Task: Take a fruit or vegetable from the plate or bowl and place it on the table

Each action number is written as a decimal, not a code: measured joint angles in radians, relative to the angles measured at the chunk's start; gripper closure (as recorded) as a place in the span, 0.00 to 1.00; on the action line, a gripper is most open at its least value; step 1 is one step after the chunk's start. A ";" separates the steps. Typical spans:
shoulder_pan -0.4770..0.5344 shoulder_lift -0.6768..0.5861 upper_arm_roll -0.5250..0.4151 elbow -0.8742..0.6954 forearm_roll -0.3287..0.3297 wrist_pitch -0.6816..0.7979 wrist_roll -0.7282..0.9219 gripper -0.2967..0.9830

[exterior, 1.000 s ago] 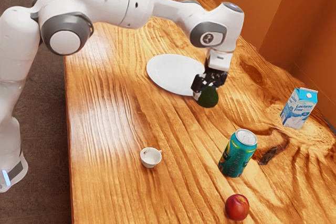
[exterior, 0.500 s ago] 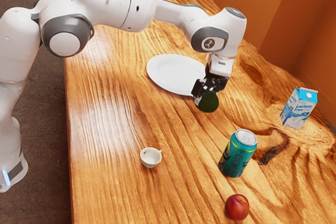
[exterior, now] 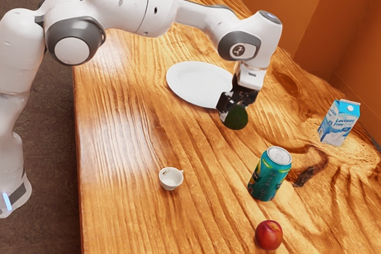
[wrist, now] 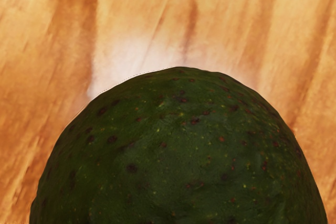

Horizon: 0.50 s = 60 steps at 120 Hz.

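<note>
The black gripper (exterior: pixel 234 109) points down near the plate's edge and is shut on a dark green avocado (exterior: pixel 237 118). One finger shows at the avocado's side; the fruit covers part of the other. Whether the avocado's underside touches the wooden table (exterior: pixel 131 147) cannot be told. In the wrist view the speckled avocado (wrist: pixel 181 150) looms large under the hand, with wood grain beyond it. The white plate (exterior: pixel 193 81) lies behind the gripper, with no fruit on its visible part.
A small white cup (exterior: pixel 171 178) stands nearer the camera. Toward the exterior view's right are a green-blue can (exterior: pixel 269 176) and a milk carton (exterior: pixel 338 124). A red plum (exterior: pixel 268 235) lies near the lower edge.
My hand has moved slightly lower with the avocado in its grip, and the forearm's end has shifted a little toward the exterior view's right. The plate and other objects stayed put.
</note>
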 joint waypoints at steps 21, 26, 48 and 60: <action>0.003 -0.004 -0.002 0.028 -0.005 -0.094 -0.014 0.29; 0.001 -0.004 -0.003 0.032 -0.005 -0.109 -0.016 0.27; 0.004 0.000 -0.017 0.046 -0.012 -0.152 -0.021 0.24; 0.003 -0.002 -0.017 0.047 -0.012 -0.172 -0.021 0.24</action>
